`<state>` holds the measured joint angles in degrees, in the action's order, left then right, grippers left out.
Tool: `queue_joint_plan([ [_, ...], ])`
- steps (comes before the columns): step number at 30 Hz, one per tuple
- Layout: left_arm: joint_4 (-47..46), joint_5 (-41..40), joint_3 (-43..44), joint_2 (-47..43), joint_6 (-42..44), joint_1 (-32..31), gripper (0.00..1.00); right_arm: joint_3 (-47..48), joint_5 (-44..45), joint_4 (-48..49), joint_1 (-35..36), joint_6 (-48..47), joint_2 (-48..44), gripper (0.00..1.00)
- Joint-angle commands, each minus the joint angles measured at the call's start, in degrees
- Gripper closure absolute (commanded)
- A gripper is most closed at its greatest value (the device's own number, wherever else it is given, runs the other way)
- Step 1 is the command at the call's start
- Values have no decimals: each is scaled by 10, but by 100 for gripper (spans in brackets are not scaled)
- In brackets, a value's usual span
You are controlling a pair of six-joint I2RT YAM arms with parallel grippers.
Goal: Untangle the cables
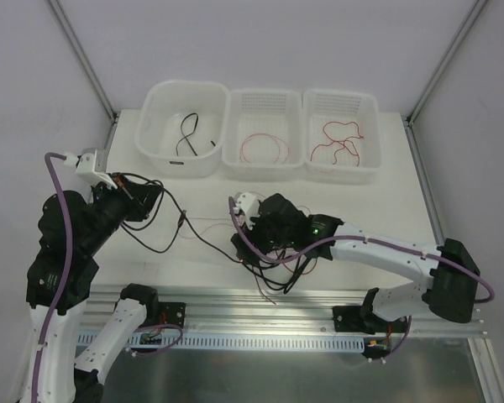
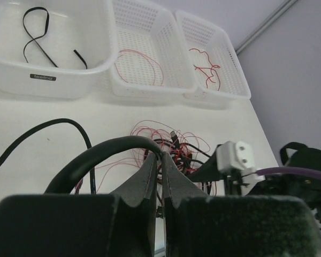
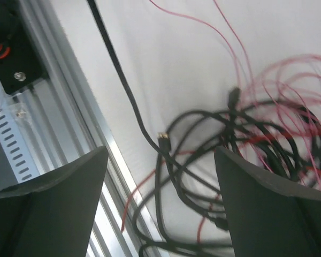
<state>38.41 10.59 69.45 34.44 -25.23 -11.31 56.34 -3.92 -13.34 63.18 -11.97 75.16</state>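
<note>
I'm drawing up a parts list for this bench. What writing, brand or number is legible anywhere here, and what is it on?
Dark label on the front wall of the leftmost bin: one short word in pale letters, which looks like "feeling".
Small circuit board by the front rail: any markings are too small to read.
No other text, number or sign shows in any view.

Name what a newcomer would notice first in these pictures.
A snarl of black and red cables sits at the front middle of the table, the open right gripper just above it. At left, the left gripper is shut on a black cable leading toward the snarl. Three white bins along the back edge hold sorted cables.
</note>
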Motion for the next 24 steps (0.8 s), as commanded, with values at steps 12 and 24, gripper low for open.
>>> queue_joint_plan([
  [12,-23,16,35,1,-19,-3,100,58,-151,126,28,-20,200,35],
  [24,-22,-9,-79,13,-24,-3,89,99,-130,2,36,-25,94,100],
])
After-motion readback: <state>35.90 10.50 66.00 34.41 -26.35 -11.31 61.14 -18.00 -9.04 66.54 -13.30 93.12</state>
